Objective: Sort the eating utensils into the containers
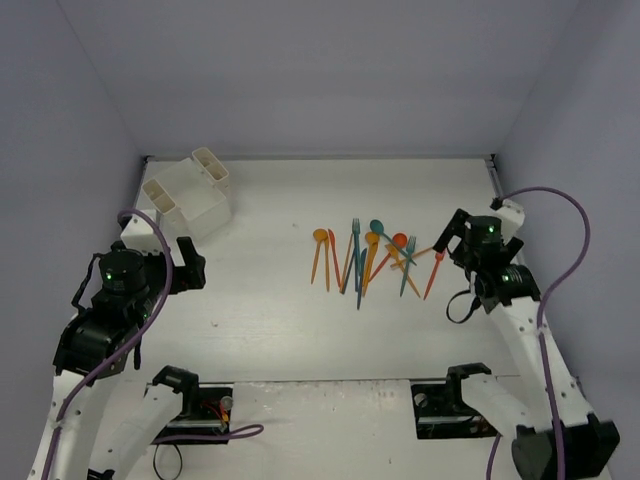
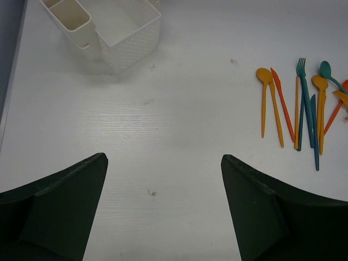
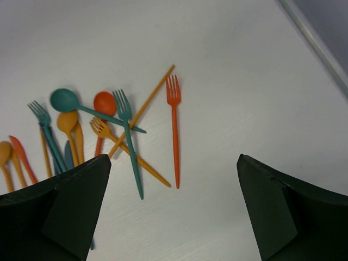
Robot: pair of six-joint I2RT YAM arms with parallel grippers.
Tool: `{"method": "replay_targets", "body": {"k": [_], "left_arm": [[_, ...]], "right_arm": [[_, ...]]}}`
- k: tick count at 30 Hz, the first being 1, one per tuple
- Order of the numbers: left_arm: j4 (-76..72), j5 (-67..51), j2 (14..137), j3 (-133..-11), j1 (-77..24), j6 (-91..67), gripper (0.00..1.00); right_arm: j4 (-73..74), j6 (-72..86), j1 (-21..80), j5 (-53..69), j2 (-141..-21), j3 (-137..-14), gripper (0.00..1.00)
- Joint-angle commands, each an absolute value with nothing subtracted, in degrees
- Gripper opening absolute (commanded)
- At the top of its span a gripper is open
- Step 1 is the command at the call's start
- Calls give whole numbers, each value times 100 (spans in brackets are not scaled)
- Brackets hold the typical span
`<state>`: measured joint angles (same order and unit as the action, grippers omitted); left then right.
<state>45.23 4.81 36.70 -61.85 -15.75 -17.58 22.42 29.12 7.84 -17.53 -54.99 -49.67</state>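
Sitting at the far left of the white table [image 1: 280,330], the containers [image 1: 190,190] form one white block of open-top bins. The left gripper [image 2: 163,157] hovers near them, jaws wide and empty. Right of centre, the eating utensils [image 1: 370,258] lie loosely piled: slim orange, red, teal and blue pieces, mostly lengthwise near-to-far, heads pointing away, a few crossing diagonally. The right gripper [image 3: 171,156] hovers just beside them, jaws wide, empty.
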Motion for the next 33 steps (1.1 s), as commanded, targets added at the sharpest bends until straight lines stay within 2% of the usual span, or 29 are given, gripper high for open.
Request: {"method": "replay_targets", "body": {"k": [1,3,6,12,16,23,27,33], "left_arm": [[4283,433,3663,-6195,-1591,-1712,83],[4286,433,3629,-6140,-1594,-1691,83],[4289,372,3602,-6090,-1600,-1710,83],[4351,377,3525,-6020,-1600,-1687,83],[4403,343,3511,-6003,-1600,-1652,83],[4401,310,3542,-6009,-1600,-1659,83],[4411,315,3569,-6013,-1600,-1652,83],[4380,185,3697,-6117,-1600,-1690,83]], "right_arm": [[2188,3457,721,-1682,-6553,-4820,99],[2188,3598,703,-1574,-7101,-4808,94],[2151,3790,703,-1638,-7784,-4821,79],[1801,3762,659,-1301,-8632,-4950,56],[1609,3823,650,-1178,-8954,-5045,48],[1323,3902,593,-1098,-9424,-4922,41],[1239,4003,544,-1132,-9473,-4747,31],[1262,4084,536,-1458,-9154,-4477,7]]}}
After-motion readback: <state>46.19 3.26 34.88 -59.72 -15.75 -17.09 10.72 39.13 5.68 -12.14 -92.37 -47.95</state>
